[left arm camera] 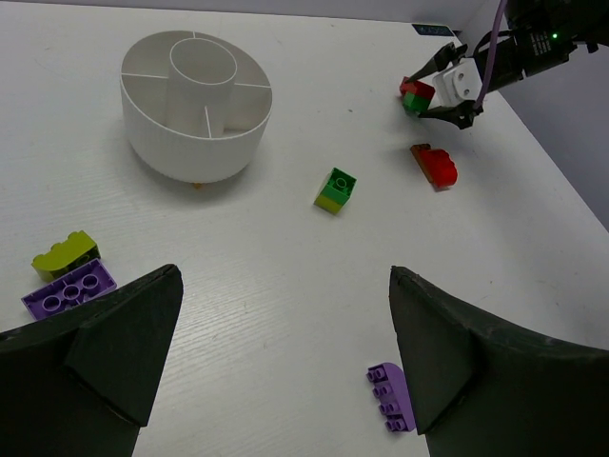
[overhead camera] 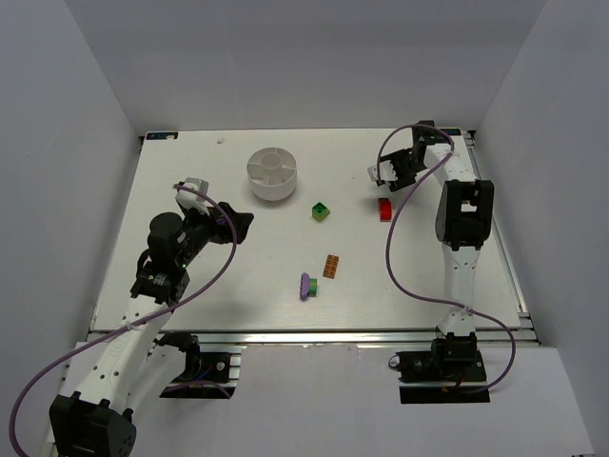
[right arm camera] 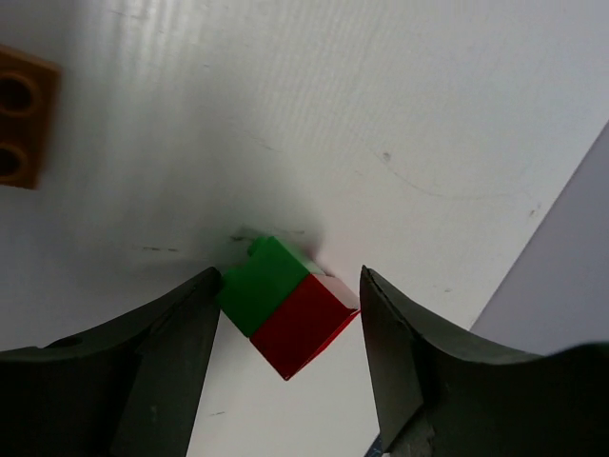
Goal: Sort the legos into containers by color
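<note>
White table (overhead camera: 266, 286), orange brick (right arm camera: 21, 116) cut off

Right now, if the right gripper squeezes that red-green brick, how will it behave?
The red-green brick looks rigid: probably no give. It sits cornerwise between the right gripper fingers, so it may twist or squirt out. Small, likely light.

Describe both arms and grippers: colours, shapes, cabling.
Both left arm and right arm: white links, black joint housings, black bases. A loose purple cable loops along each. Both left gripper and right gripper: broad matte-black wedge fingers; white block behind the right's.
</note>
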`<action>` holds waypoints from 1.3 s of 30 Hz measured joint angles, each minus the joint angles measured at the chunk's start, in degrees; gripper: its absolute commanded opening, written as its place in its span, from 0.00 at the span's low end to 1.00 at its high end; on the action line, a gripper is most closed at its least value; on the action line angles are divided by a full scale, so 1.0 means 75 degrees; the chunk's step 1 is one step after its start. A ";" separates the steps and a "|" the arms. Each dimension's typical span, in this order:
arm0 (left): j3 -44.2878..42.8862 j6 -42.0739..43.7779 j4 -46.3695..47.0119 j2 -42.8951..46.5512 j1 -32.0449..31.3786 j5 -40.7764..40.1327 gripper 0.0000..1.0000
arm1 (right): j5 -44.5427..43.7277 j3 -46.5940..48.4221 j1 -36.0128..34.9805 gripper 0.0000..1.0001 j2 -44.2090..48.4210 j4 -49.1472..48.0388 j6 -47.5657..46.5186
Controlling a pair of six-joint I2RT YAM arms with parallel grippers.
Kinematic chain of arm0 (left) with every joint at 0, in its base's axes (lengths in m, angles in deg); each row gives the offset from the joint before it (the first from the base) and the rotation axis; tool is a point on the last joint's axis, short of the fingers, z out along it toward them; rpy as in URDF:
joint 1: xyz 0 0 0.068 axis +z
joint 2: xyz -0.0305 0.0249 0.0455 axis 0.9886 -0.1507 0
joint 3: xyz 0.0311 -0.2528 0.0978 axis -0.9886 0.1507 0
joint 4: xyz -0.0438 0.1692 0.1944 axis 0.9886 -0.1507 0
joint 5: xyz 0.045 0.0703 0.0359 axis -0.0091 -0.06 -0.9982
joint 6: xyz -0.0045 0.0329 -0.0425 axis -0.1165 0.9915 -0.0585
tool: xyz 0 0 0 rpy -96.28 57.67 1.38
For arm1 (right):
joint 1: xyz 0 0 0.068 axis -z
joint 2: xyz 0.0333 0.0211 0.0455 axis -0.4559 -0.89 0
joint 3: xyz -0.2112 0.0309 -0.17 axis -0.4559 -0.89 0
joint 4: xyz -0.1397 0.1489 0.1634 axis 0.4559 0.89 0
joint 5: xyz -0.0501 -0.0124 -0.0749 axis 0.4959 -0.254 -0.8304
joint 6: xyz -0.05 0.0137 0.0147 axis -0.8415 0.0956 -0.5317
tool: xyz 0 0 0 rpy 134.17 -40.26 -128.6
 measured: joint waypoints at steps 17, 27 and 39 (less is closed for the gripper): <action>0.0000 0.0000 0.0000 0.0009 0.0000 0.0009 0.98 | -0.0361 -0.1661 -0.0035 0.76 0.1078 -0.0160 0.0219; 0.0000 0.0000 0.0003 0.0009 0.0000 0.0032 0.98 | -0.0950 -0.1781 -0.0041 0.73 0.1160 -0.0227 0.0128; 0.0000 0.0000 0.0003 0.0012 0.0000 0.0052 0.98 | -0.1291 -0.2244 -0.0044 0.62 0.1422 -0.0236 0.0032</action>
